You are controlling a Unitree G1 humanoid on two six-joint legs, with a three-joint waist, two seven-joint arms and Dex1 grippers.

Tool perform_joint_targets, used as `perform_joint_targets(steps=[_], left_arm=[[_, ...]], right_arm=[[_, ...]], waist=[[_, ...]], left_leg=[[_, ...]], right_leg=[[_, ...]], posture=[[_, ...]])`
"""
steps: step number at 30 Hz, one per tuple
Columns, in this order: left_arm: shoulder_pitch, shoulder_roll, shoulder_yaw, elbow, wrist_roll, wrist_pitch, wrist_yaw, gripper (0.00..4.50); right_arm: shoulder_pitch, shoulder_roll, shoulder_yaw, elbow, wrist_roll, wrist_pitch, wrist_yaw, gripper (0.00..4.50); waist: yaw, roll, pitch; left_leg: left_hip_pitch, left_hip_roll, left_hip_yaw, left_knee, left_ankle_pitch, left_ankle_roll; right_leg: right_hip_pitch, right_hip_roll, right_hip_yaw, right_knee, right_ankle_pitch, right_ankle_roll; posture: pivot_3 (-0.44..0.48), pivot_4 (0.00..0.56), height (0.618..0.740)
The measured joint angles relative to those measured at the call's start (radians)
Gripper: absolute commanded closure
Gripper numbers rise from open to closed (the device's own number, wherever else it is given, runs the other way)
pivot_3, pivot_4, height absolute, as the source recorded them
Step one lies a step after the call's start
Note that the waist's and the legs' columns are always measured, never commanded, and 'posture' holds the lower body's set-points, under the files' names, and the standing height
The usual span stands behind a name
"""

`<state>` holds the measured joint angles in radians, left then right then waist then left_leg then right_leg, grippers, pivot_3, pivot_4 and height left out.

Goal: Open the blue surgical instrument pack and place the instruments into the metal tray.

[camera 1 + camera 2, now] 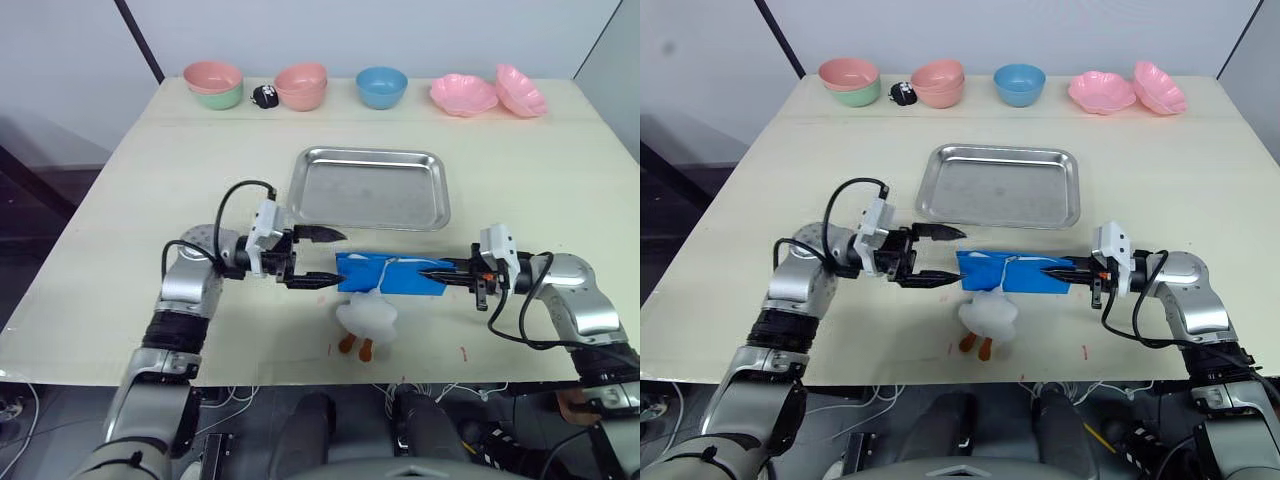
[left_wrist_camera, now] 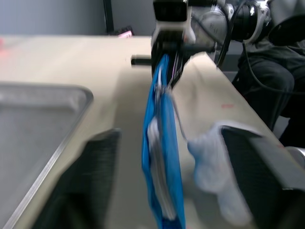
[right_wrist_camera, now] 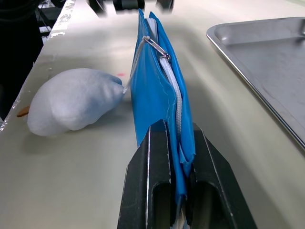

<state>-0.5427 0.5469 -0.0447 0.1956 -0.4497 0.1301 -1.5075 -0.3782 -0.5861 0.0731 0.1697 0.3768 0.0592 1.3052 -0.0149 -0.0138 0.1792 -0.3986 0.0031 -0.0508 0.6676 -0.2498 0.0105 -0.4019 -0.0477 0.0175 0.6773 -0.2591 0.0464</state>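
— Right claw (image 3: 174,157) status?
— Pinching the blue surgical instrument pack (image 1: 390,274) by its 3 o'clock end; I see it standing on edge on the worktop (image 1: 520,180).
— Left claw (image 1: 322,257)?
— Spread wide at the pack's 9 o'clock end. The metal tray (image 1: 370,187) sits just beyond at 12 o'clock.

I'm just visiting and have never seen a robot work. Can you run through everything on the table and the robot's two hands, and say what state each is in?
Blue surgical instrument pack: held on edge, zipper apparently closed.
Right gripper: shut on one end of the pack.
Left gripper: open, at the pack's other end.
Metal tray: empty.
White plush toy: lying beside the pack, tied to its zipper pull by a cord.
Blue bowl: upright.
Pink bowls: stacked.
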Motion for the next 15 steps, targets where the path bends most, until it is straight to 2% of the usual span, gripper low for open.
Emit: perform_joint_targets(steps=[6, 10, 15], left_arm=[[0.054, 0.016, -0.027, -0.229, -0.064, 0.118, 0.029, 0.04], [0.121, 0.014, -0.132, -0.293, 0.004, 0.084, 0.041, 0.04], [0.122, 0.015, -0.207, -0.278, 0.117, 0.009, 0.061, 0.04]], right_arm=[[-0.002, 0.0, -0.002, 0.012, -0.009, -0.022, -0.001, 4.5], [-0.007, 0.001, -0.001, 0.02, -0.011, -0.026, -0.001, 4.5], [-0.012, 0.001, 0.0, 0.027, -0.015, -0.031, 0.001, 4.5]], waist=[[0.001, 0.0, 0.0], [0.002, 0.0, 0.0], [0.003, 0.0, 0.0]], left_leg=[[0.0, 0.0, 0.0, 0.0, 0.0, 0.0], [0.0, 0.0, 0.001, 0.0, 0.0, 0.0], [0.0, -0.001, 0.001, 0.0, 0.0, 0.0]], right_leg=[[0.0, 0.0, 0.001, 0.0, 0.0, 0.0], [0.0, 0.0, 0.001, 0.0, 0.0, 0.0], [0.0, 0.0, 0.001, 0.0, 0.0, 0.0]], posture=[[0.0, 0.15, 0.74], [0.0, 0.15, 0.74], [0.0, 0.15, 0.74]])
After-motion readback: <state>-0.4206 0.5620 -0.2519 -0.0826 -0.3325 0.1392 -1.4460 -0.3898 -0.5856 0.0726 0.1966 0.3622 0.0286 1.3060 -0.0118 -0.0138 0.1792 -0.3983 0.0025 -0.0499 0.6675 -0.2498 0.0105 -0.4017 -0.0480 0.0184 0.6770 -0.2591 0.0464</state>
